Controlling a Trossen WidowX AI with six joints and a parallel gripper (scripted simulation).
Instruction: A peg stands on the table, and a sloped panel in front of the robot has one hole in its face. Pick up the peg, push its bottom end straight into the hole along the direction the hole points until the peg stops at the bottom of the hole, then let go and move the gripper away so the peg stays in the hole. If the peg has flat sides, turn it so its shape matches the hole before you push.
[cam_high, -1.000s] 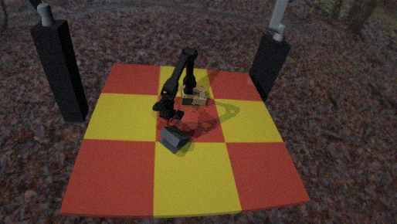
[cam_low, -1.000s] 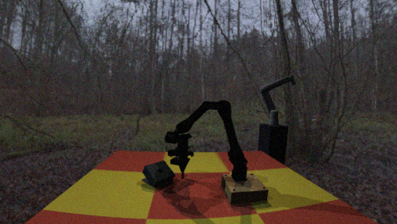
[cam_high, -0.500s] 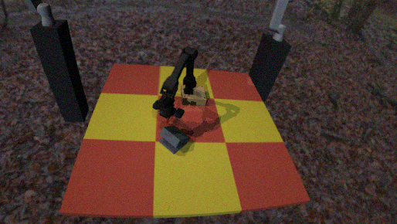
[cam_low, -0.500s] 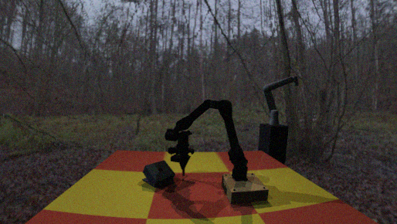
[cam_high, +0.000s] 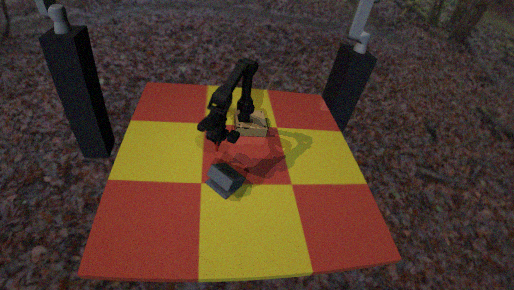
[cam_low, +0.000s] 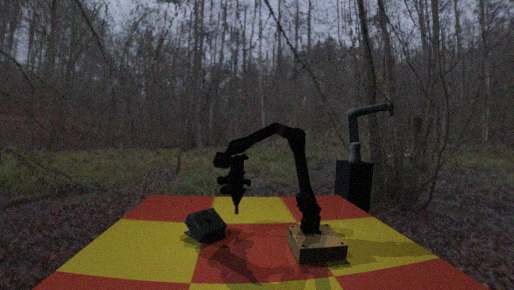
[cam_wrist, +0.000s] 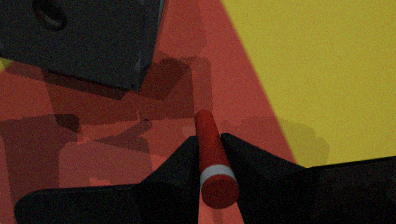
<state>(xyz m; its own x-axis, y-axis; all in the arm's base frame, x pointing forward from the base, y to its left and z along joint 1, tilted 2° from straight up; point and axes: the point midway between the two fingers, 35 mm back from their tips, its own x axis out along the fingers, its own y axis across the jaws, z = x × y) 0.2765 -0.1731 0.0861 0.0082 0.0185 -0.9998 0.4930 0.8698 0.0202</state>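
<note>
My gripper (cam_wrist: 209, 142) (cam_high: 217, 136) (cam_low: 235, 198) is shut on a round red peg (cam_wrist: 212, 150) with a white band near its top end. The peg hangs from the fingers with its bottom end pointing down, clear above the red middle square of the table (cam_high: 250, 235). It shows only as a thin tip below the fingers in the exterior view (cam_low: 236, 208). The dark sloped panel (cam_high: 225, 177) (cam_low: 206, 225) (cam_wrist: 90, 45) stands on the table just in front of the gripper. Its round hole (cam_wrist: 50, 15) shows at the top left of the wrist view.
The arm's tan base block (cam_high: 251, 126) (cam_low: 317, 245) stands behind the gripper. Two tall dark pillars with grey jointed arms on top stand beside the table, one at the left (cam_high: 77, 90) and one at the right (cam_high: 348, 82) (cam_low: 354, 182).
</note>
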